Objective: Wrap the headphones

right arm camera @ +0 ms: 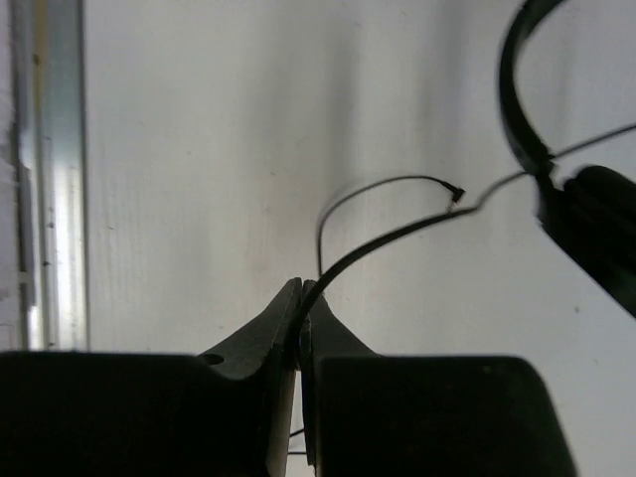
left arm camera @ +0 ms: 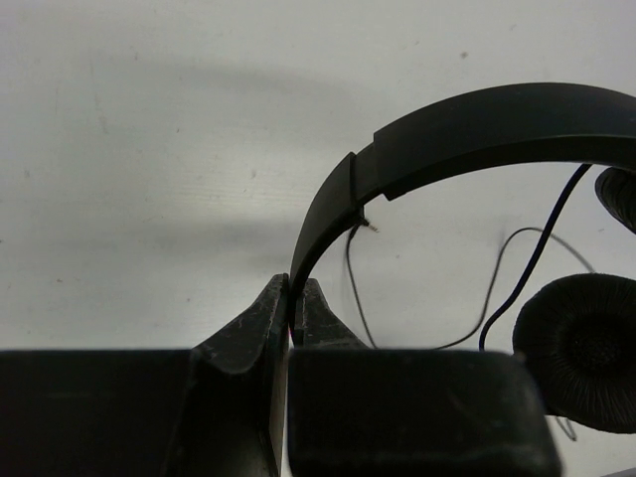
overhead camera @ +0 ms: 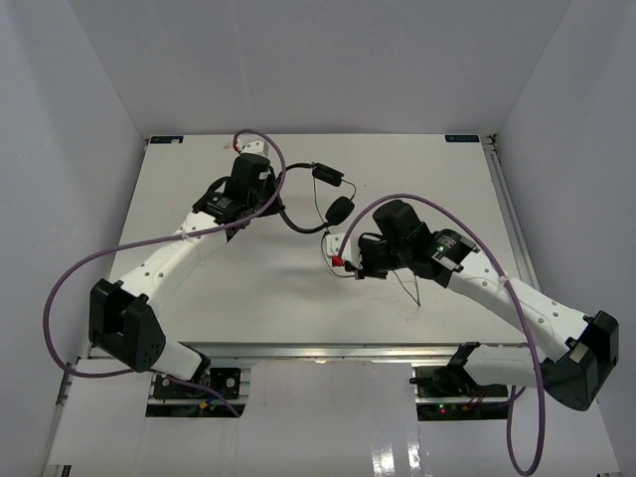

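Observation:
The black headphones are held up above the middle of the white table, with a thin headband (overhead camera: 288, 217) and two round earcups (overhead camera: 339, 209). My left gripper (overhead camera: 268, 206) is shut on the headband (left arm camera: 477, 129), pinched between its fingertips (left arm camera: 295, 298). One padded earcup (left arm camera: 581, 338) shows at the right of the left wrist view. My right gripper (overhead camera: 341, 260) is shut on the thin black cord (right arm camera: 397, 234), which runs from its tips (right arm camera: 301, 293) up to an earcup (right arm camera: 596, 214). A loose length of cord (overhead camera: 409, 288) trails on the table under the right wrist.
An aluminium rail (right arm camera: 50, 179) runs along the table's edge, at the left of the right wrist view. Thick purple robot cables (overhead camera: 60, 288) loop beside both arms. White walls enclose the table (overhead camera: 199, 298) on three sides.

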